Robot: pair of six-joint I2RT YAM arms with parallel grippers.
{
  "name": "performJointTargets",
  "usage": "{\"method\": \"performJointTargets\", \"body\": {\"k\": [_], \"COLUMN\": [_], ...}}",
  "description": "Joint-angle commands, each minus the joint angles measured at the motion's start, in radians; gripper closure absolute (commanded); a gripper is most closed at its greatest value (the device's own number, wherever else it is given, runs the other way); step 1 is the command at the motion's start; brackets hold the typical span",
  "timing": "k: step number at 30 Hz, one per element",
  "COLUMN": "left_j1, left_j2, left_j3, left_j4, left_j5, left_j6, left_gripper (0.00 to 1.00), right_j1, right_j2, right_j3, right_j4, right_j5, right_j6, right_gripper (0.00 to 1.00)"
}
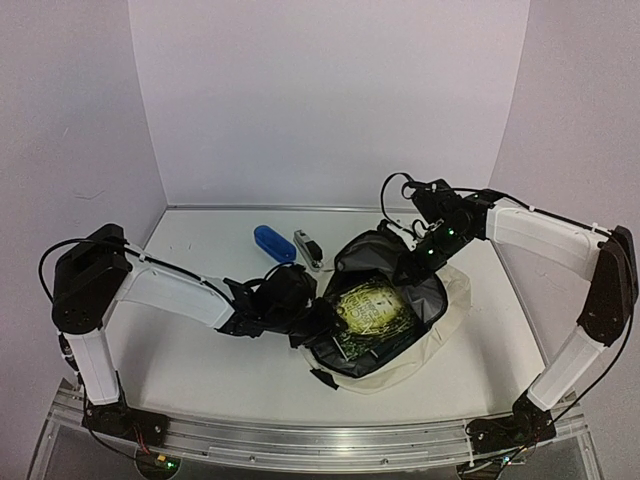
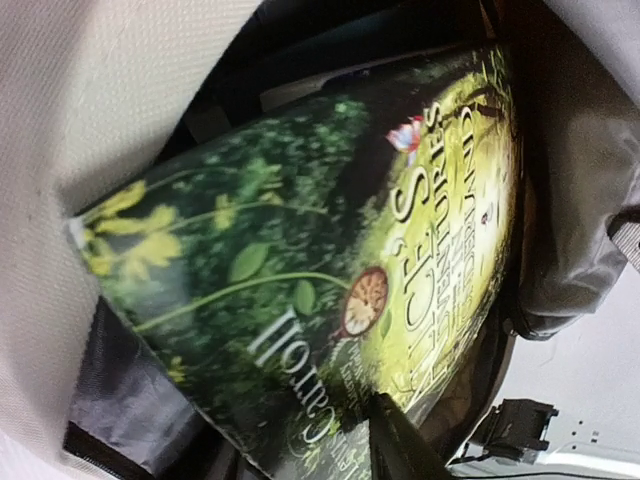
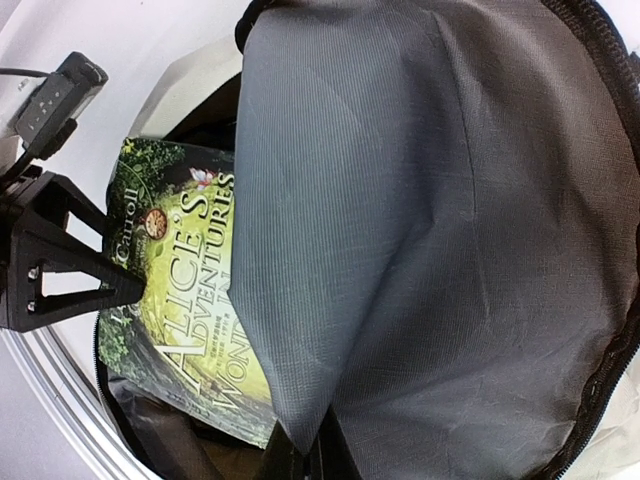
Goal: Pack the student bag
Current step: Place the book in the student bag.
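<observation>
The student bag (image 1: 452, 312), cream with a dark grey lining, lies open at the table's centre-right. A green book (image 1: 372, 308) titled Alice's Adventures sits partly inside its mouth. My left gripper (image 1: 322, 318) is at the bag's left rim. One dark finger (image 2: 400, 442) rests on the book (image 2: 330, 250) cover near its lower edge, and the other finger is at the book's edge. My right gripper (image 1: 425, 255) is at the bag's far rim, shut on a fold of the grey lining (image 3: 430, 230) and holding the flap up over the book (image 3: 180, 300).
A blue oblong case (image 1: 273, 242) and a small silver and black item (image 1: 308, 248) lie on the white table behind the bag's left side. White walls close in the table on three sides. A metal rail (image 1: 320, 440) runs along the near edge.
</observation>
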Motion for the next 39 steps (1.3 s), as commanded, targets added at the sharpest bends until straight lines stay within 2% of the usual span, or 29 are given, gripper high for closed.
{"method": "performJointTargets", "body": {"k": [1,5,9,11,14,16,19,25,28,33,39], "left_j1": [-0.022,-0.020,-0.018,-0.015,-0.011,-0.011,-0.016,-0.019,-0.019,-0.005,0.025], "left_j2": [0.027,0.099,0.158,0.162,0.130,0.096,0.034,-0.136,-0.206,-0.289,-0.345], "left_j3": [0.100,0.218,0.325,0.336,0.288,0.237,0.170,0.043,0.012,-0.025,-0.058], "left_j4": [-0.010,-0.021,-0.063,-0.070,-0.063,-0.043,-0.031,-0.080,-0.149,-0.222,-0.259], "left_j5": [0.014,0.043,0.038,0.032,0.014,0.019,0.039,0.002,-0.053,-0.132,-0.151], "left_j6": [0.080,0.114,0.136,0.129,0.101,0.099,0.128,0.167,0.178,0.187,0.173], "left_gripper": [0.77,0.92,0.92,0.85,0.64,0.52,0.41,0.30,0.24,0.16,0.13], "right_j1": [0.011,0.011,0.011,0.011,0.011,0.011,0.012,-0.036,-0.072,-0.162,-0.171], "right_j2": [-0.041,-0.043,-0.033,-0.029,-0.033,-0.043,-0.073,-0.119,-0.094,0.008,0.081], "right_j3": [0.029,0.027,0.038,0.044,0.049,0.057,0.077,0.137,0.145,0.163,0.136], "right_j4": [0.022,0.015,0.006,-0.003,-0.019,-0.037,-0.067,-0.111,-0.124,-0.159,-0.158], "right_j5": [-0.048,-0.095,-0.115,-0.118,-0.135,-0.160,-0.197,-0.157,-0.063,-0.029,-0.033], "right_j6": [-0.008,-0.009,-0.011,-0.014,-0.017,-0.023,-0.027,-0.018,-0.029,-0.026,-0.039], "right_gripper": [1.00,1.00,1.00,1.00,0.97,0.84,0.60,0.30,0.20,0.20,0.24]}}
